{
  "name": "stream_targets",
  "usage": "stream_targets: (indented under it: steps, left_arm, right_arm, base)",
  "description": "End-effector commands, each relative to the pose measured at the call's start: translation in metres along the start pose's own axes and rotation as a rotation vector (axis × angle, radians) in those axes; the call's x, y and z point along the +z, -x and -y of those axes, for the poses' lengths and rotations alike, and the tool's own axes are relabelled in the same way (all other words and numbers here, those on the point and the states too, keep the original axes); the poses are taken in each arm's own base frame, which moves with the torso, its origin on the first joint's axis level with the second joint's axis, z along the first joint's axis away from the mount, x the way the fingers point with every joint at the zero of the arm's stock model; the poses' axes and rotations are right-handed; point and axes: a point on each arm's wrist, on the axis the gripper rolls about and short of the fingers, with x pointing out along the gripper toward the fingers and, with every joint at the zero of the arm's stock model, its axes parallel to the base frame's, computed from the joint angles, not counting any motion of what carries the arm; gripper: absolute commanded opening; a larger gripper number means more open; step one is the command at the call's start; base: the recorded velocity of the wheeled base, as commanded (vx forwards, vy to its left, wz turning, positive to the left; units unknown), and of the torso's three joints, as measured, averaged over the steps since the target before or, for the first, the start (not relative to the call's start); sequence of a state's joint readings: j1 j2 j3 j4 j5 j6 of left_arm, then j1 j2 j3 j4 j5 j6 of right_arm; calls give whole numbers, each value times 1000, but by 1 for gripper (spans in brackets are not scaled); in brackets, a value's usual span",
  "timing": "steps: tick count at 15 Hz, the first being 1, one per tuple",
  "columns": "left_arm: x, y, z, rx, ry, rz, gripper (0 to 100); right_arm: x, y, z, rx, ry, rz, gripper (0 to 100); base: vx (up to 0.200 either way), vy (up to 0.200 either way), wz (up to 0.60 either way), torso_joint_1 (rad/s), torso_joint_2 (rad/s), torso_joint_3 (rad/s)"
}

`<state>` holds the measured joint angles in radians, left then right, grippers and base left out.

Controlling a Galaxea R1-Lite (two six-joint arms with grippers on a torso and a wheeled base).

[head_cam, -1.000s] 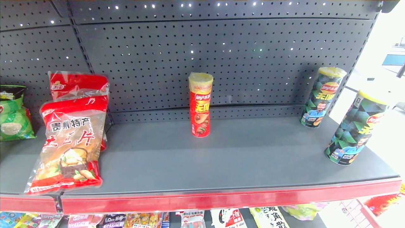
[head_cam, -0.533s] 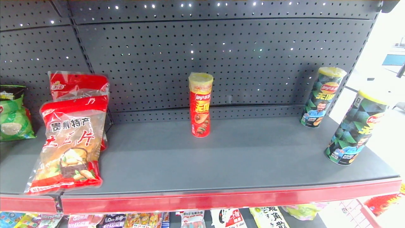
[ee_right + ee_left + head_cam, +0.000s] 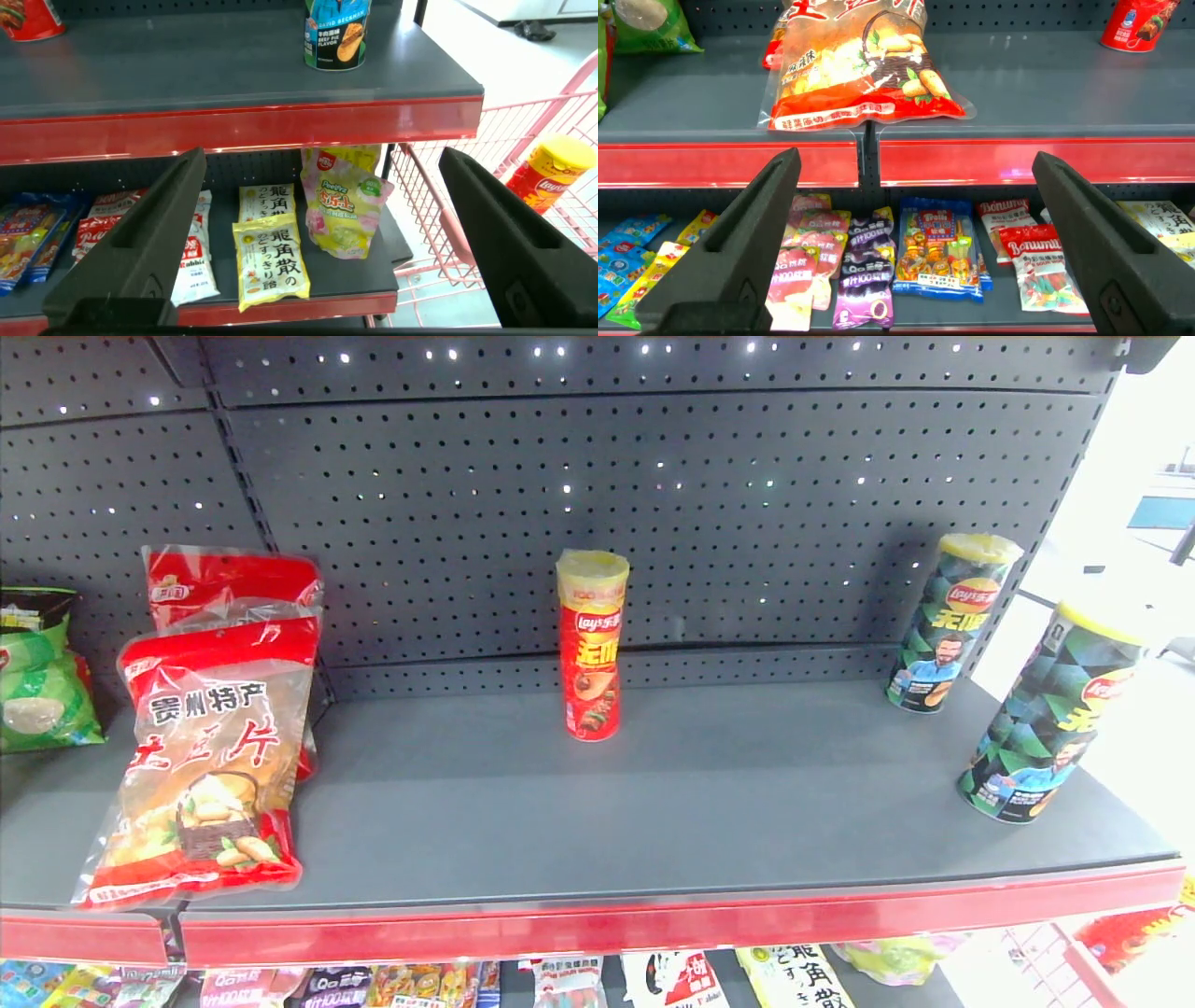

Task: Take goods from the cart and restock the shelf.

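Toward the right edge of the head view, a dark canister [image 3: 1050, 728] stands near the shelf [image 3: 653, 803] lip; I judge a careless swing could topple it. At the left wrist, the left gripper [image 3: 915, 161] has its fingers [image 3: 738, 252] spread wide on nothing. At the right wrist, the right gripper [image 3: 322, 154] is equally wide and empty. The cart [image 3: 439, 187] is cut off, with one red canister [image 3: 553, 173] visible inside it.

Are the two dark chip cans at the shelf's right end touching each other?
Apart. The head view shows bare shelf between the rear can and the front can.
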<state>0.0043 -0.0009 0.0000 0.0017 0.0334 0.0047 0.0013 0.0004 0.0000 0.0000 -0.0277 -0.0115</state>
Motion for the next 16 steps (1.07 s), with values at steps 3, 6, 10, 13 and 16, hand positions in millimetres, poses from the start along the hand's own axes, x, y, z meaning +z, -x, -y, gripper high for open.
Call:
stream_targets:
  steps: [3,6,10,13,16]
  left_arm:
    - [0,0,0,1,0,-1,100]
    - [0,0,0,1,0,-1,100]
    - [0,0,0,1,0,-1,100]
    - [0,0,0,1,0,-1,100]
    - [0,0,0,1,0,-1,100]
  right_arm:
    - [0,0,0,0,1,0,100]
    - [0,0,0,0,1,2,100]
    - [0,0,0,0,-1,2,100]
    - [0,0,0,0,-1,2,100]
    - [0,0,0,0,-1,2,100]
  base:
    - [0,0,0,0,0,0]
    - [0,0,0,0,0,0]
    - [0,0,0,0,0,0]
    - [0,0,0,0,0,0]
    - [0,0,0,0,0,0]
